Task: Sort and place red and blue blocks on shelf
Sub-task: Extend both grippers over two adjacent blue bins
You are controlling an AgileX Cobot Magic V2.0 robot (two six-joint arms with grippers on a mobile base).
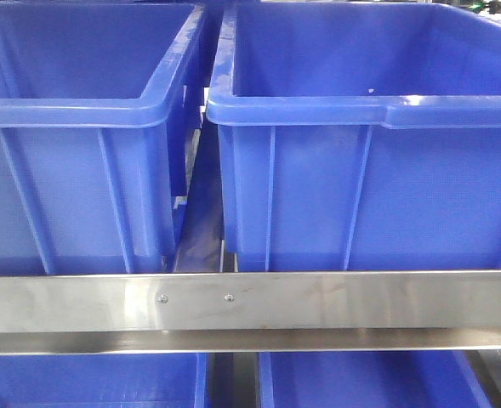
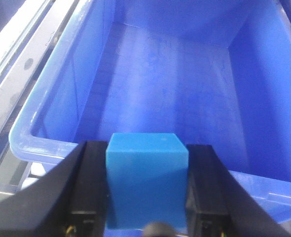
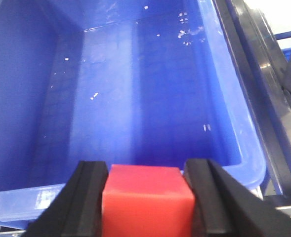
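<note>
Blue cube (image 2: 146, 180) sits clamped in left claw (image 2: 147, 190), red cube (image 3: 147, 200) in right claw (image 3: 147, 207), both matte, square-edged.

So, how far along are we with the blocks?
Done: both blocks are picked up. In hand: left gripper clamps the blue block at the rim of a blue bin; right gripper clamps the red block at a second bin. Left: releasing both; neither bin holds a block.
</note>
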